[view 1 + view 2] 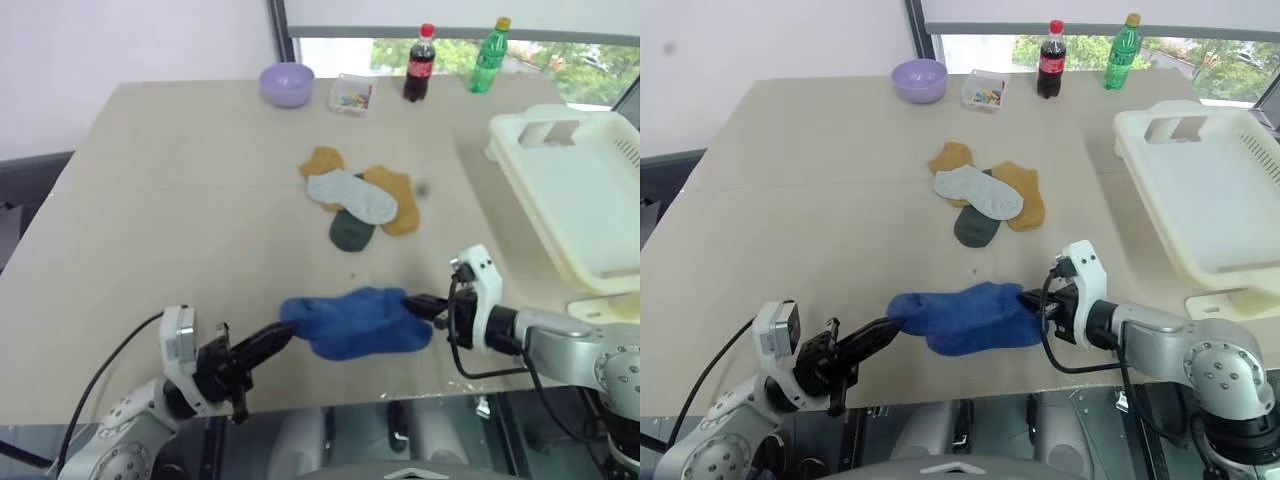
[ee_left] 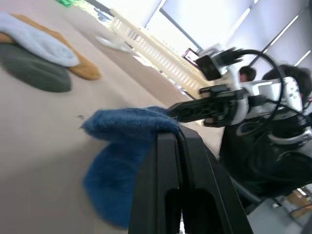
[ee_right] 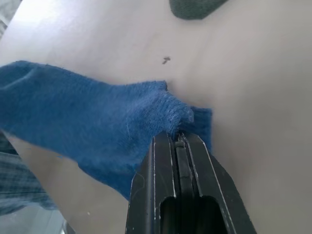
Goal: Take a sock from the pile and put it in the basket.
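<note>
Nearest, at about 6 o'clock on the worktop (image 1: pixel 150 230), a blue sock (image 1: pixel 355 322) is stretched between both arms, lifted off the surface. The left gripper (image 1: pixel 283 335) is clamped on the sock's left end, its fingers (image 2: pixel 178 161) pressed together over the fabric. The right gripper (image 1: pixel 415 303) pinches the opposite end, fingers (image 3: pixel 178 156) closed tight on the cuff, with the rest of the sock hanging away from it.

Beyond, near the worktop's centre, lies the pile (image 1: pixel 355 200): a grey sock (image 1: pixel 352 195) lying across two mustard ones, with a dark green sock (image 1: pixel 351 231) poking out at its near edge. All lie flat and overlap.

At 3 o'clock the basket (image 1: pixel 575 190) sits tilted at the worktop's right edge, well apart from the pile.

Farthest, along the 12 o'clock edge, stand a lilac bowl (image 1: pixel 287 84), a small clear box (image 1: pixel 350 96) just beside it, a cola bottle (image 1: pixel 419 65) and a green bottle (image 1: pixel 489 57).
</note>
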### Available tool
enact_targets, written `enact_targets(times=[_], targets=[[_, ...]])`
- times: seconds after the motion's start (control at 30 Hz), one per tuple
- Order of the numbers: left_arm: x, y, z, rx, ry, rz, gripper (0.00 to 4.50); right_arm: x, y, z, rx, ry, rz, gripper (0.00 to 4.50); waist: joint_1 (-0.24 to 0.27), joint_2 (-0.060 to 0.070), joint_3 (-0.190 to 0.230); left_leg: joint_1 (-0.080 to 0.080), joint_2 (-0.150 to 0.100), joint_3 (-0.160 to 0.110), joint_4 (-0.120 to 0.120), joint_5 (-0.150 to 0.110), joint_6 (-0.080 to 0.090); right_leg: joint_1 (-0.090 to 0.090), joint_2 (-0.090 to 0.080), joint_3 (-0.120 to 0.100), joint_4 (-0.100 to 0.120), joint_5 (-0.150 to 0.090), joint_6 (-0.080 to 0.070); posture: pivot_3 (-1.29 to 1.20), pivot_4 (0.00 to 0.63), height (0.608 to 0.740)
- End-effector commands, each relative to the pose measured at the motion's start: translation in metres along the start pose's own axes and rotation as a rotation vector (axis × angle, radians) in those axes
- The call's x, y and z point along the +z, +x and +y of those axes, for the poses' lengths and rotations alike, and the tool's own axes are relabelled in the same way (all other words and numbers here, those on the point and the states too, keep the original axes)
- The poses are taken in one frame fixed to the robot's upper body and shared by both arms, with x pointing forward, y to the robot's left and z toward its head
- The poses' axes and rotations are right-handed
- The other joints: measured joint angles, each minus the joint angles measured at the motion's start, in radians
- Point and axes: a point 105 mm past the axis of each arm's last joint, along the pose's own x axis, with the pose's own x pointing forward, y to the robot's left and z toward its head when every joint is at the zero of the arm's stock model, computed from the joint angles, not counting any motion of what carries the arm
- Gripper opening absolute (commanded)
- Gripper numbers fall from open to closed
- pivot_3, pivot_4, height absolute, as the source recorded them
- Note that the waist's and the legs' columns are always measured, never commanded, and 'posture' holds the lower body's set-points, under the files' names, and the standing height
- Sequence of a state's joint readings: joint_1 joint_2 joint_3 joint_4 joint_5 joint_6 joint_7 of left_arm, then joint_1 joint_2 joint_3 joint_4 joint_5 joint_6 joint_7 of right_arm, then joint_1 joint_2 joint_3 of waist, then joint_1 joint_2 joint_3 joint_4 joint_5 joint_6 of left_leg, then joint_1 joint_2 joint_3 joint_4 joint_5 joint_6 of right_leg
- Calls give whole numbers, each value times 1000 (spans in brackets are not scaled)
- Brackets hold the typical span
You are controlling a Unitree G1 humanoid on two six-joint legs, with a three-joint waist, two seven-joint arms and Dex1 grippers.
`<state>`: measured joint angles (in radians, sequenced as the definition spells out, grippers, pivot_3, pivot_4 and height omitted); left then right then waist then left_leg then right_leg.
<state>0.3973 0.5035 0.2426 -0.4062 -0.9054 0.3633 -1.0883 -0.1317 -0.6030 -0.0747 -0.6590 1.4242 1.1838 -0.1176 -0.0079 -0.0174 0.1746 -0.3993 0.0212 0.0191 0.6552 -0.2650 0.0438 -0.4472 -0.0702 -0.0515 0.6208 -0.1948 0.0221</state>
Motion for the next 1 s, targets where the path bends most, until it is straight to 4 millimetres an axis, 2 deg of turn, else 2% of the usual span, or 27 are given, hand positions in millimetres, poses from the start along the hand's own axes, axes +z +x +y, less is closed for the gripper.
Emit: enact_targets(times=[0.03,0.23,0.27,0.3,0.37,0.43,0.47,0.5,0.6,0.73,0.83,1.0], targets=[[-2,-10,4,-19,22,-11,79,4,-8,12,46,-26,-40,0,-1,0,0,0,0,0,0,0,0,0,0,0,0,0,0,0,150,736],[-6,-22,21,-16,3,32,79,2,-12,8,4,-31,-44,0,2,-1,0,0,1,0,0,0,0,0,0,0,0,0,0,0,150,736],[-8,-7,13,-38,2,39,79,2,-12,8,3,-31,-44,0,2,-2,0,0,1,0,1,0,0,0,0,0,1,0,0,0,150,736],[-13,19,-2,-67,-1,39,79,2,-12,8,1,-31,-44,0,2,-2,0,0,1,0,3,0,0,0,0,0,2,0,0,0,150,736],[-14,63,-31,-113,-5,23,585,2,-13,7,-7,-30,-44,0,11,-1,1,-1,2,0,6,0,0,1,0,0,3,1,1,0,150,736],[-15,78,-38,-94,-10,32,1182,1,-13,6,-11,-28,-43,0,18,-4,1,-3,-1,2,12,0,0,2,-1,8,3,4,7,0,150,736],[-17,80,-38,-74,-11,49,1608,1,-13,5,-15,-28,-42,0,19,-6,0,-3,-1,3,13,-1,-1,2,0,9,3,5,8,0,150,736],[-19,81,-37,-57,-17,62,1837,1,-13,5,-18,-27,-42,0,19,-6,0,-3,-1,3,14,-1,-1,2,0,11,3,5,8,0,150,736],[-19,82,-36,-45,2,82,1837,0,-12,4,-20,-27,-43,0,18,-6,0,-1,0,3,14,-1,-1,3,2,12,4,5,9,0,150,736],[-10,82,-23,-25,92,103,1837,0,-11,4,-16,-25,-47,0,23,-5,0,-1,0,1,14,-1,-1,3,6,12,4,5,9,0,150,736],[-4,80,-17,-6,88,98,1837,0,-10,4,-16,-23,-48,0,21,-5,0,-1,1,2,14,-1,-1,3,6,13,5,5,9,0,150,736],[5,77,-18,-20,-18,84,1837,-1,-10,4,-18,-20,-47,0,21,-5,0,-1,0,3,14,-1,-1,2,6,15,4,5,8,0,150,736]])
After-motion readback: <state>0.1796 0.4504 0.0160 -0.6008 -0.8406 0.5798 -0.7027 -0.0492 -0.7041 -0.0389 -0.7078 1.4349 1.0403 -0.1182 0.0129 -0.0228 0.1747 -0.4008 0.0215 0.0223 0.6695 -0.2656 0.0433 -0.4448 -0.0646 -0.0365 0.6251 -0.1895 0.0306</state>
